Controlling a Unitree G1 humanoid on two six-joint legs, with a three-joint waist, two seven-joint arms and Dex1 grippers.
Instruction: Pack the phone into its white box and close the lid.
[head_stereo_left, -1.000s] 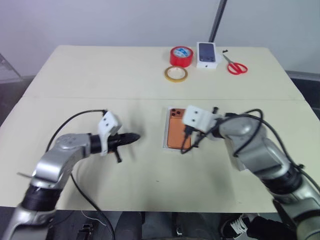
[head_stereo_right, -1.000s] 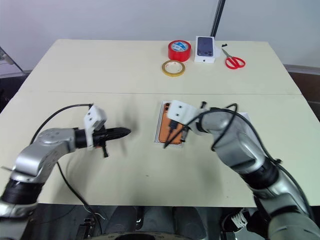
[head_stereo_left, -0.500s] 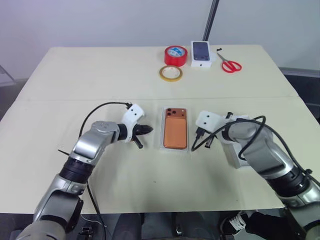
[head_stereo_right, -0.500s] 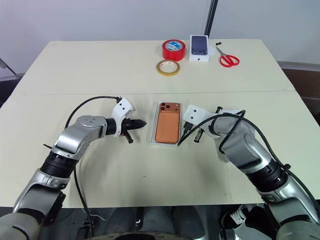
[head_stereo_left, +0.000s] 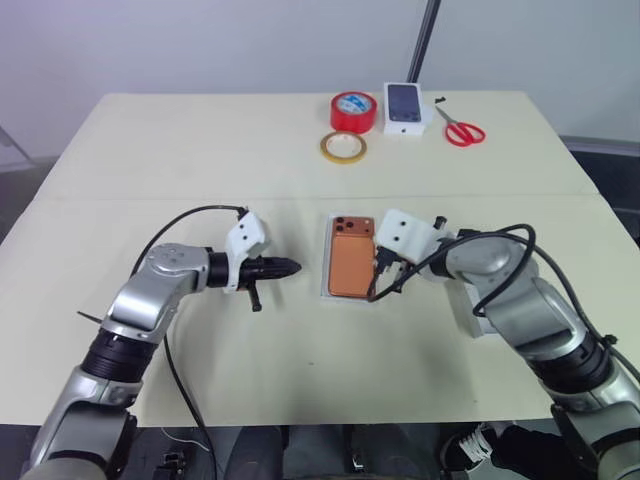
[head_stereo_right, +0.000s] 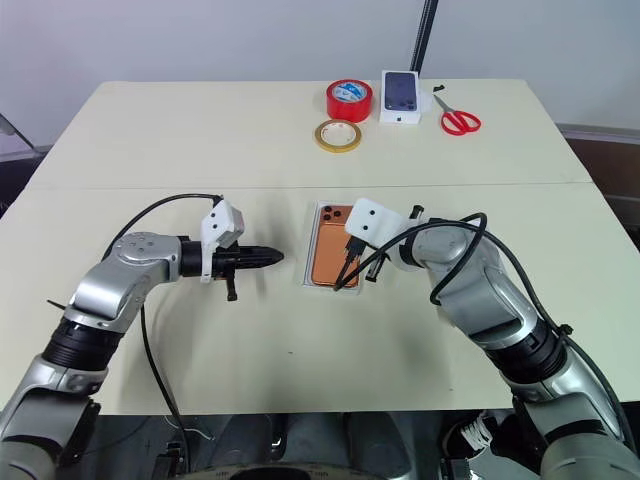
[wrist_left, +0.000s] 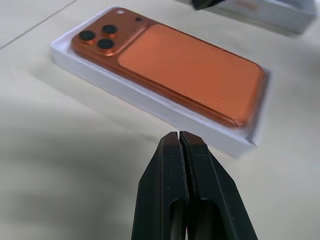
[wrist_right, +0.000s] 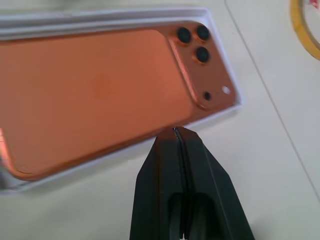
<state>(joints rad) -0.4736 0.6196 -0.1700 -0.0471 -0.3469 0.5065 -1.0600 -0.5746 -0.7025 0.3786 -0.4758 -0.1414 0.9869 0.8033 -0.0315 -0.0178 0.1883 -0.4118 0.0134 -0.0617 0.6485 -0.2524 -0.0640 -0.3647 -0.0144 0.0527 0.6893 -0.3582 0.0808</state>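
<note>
- On the bench (head_stereo_left: 150, 150), we see the phone (head_stereo_left: 350, 262) lying lens-side up in the white box (wrist_left: 150, 102), with the lid (head_stereo_left: 470, 312) resting behind our right arm.
- Both pincers, left (wrist_left: 179, 136) and right (wrist_right: 177, 131), are fully closed and empty; we judge a nudge could shove the light tray.
- Matte orange glass, thin rigid card rim.

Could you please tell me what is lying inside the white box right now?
The phone lies flat inside the white box, camera lenses facing up, filling it almost to the rim. The box's inner floor cannot be seen because the phone covers it.
</note>
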